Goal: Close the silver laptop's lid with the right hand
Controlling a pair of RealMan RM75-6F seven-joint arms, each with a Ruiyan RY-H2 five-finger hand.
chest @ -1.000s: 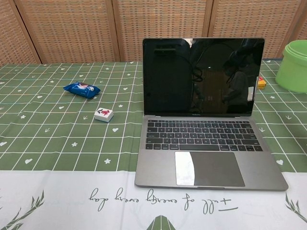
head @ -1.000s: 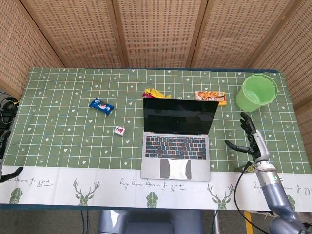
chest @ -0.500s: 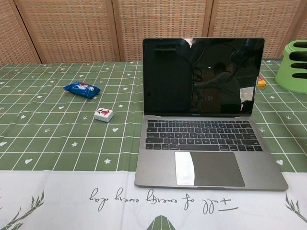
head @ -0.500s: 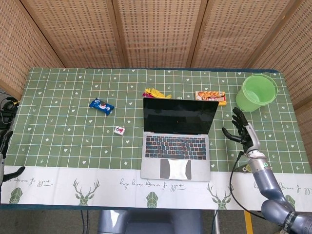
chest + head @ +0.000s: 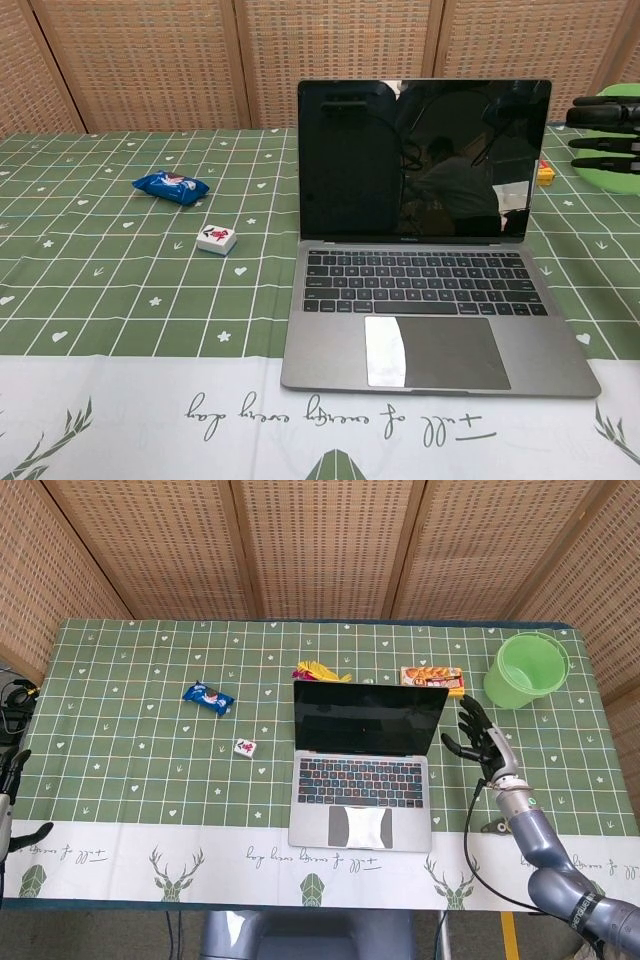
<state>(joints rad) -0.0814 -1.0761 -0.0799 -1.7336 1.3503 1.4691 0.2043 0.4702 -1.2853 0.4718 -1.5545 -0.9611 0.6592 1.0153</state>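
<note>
The silver laptop (image 5: 362, 765) (image 5: 425, 250) stands open in the middle of the table, its dark screen upright and facing me. My right hand (image 5: 477, 738) hovers just right of the lid's right edge with fingers spread and nothing in it; it does not touch the lid. In the chest view only its dark fingertips (image 5: 600, 125) show at the right border, level with the top of the screen. My left hand (image 5: 12, 780) hangs at the far left edge of the head view, off the table, fingers apart and empty.
A green bucket (image 5: 527, 669) (image 5: 620, 140) stands at the back right, behind my right hand. A snack box (image 5: 433, 678) and a yellow packet (image 5: 321, 670) lie behind the laptop. A blue wrapper (image 5: 208, 696) (image 5: 170, 186) and a small white tile (image 5: 245, 747) (image 5: 216, 238) lie left of it.
My right hand has moved left and away from me, from the table's right front toward the laptop's lid edge. Its fingertips have entered the chest view. The laptop has not moved.
</note>
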